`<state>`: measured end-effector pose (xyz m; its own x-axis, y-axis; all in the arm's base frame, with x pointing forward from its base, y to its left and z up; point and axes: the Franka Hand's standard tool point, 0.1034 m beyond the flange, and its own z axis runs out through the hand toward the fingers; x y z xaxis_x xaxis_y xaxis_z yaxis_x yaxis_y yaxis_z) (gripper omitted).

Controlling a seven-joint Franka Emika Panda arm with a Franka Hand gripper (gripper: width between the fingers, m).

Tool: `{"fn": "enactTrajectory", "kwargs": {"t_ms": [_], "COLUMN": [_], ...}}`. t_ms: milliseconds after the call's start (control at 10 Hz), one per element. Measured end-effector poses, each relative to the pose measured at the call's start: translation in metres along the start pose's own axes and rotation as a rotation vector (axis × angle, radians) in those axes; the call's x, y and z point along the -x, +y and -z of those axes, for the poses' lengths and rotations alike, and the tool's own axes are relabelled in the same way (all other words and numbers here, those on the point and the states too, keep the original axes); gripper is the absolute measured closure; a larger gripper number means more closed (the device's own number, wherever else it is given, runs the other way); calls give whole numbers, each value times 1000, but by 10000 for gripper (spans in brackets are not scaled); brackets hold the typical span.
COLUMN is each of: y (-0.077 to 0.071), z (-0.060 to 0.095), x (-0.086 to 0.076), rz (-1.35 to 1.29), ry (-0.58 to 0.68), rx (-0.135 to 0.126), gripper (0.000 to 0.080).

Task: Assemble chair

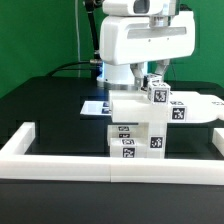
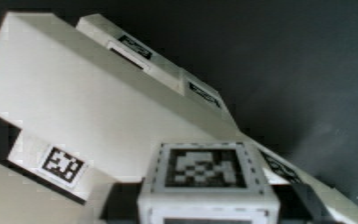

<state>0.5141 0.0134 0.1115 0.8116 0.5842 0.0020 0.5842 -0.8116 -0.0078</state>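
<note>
The partly built chair [image 1: 135, 122] stands in the front middle of the exterior view, a stack of chunky white blocks with tags on their front faces. A flat white piece [image 1: 196, 104] reaches out from its top toward the exterior view's right. My gripper [image 1: 155, 86] hangs just above the stack's back right and is shut on a small tagged white block [image 1: 159, 96]. In the wrist view the block [image 2: 202, 172] sits between my dark fingers [image 2: 126, 203], its tag facing the camera. It is close over a broad white slab [image 2: 105, 90] with tags along its edge.
A long low white border rail [image 1: 110, 166] runs along the front and up the exterior view's left side [image 1: 20, 138]. The marker board [image 1: 96, 106] lies flat behind the chair. The table is black and a green curtain hangs behind.
</note>
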Motion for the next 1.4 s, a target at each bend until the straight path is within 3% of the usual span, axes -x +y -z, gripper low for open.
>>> {"fn": "enactTrajectory", "kwargs": {"t_ms": [1400], "y": [-3], "z": [0], "x": [-2], "rz": [-883], "ry": [2], "rx": [-11], "gripper": [512]}}
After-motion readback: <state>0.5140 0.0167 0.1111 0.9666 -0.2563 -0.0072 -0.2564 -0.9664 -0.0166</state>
